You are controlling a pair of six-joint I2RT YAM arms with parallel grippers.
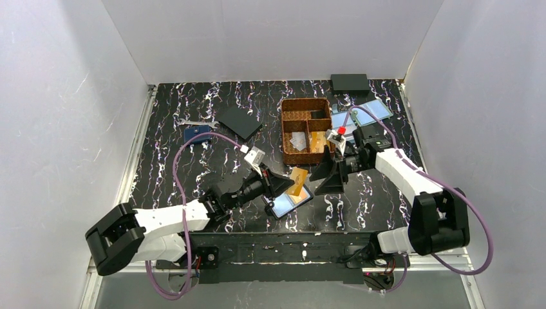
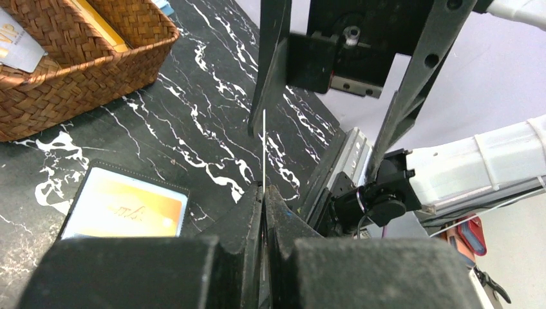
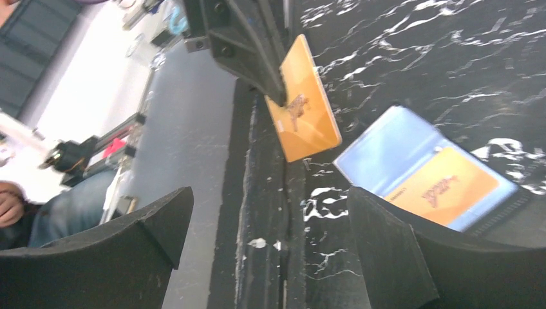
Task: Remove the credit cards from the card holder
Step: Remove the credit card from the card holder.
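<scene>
My left gripper is shut on the edge of an orange-gold credit card, holding it tilted well above the table. In the left wrist view the card shows edge-on as a thin white line rising from the closed fingertips. The card holder lies open right below, and another orange card sits in its pale blue sleeve. My right gripper stands open and holds nothing, just right of the held card. Its fingers are wide apart.
A brown wicker basket with cards in its compartments stands behind the grippers. Pale blue holders and a black box lie at the back right. A navy wallet, a wrench and a black square lie at the back left.
</scene>
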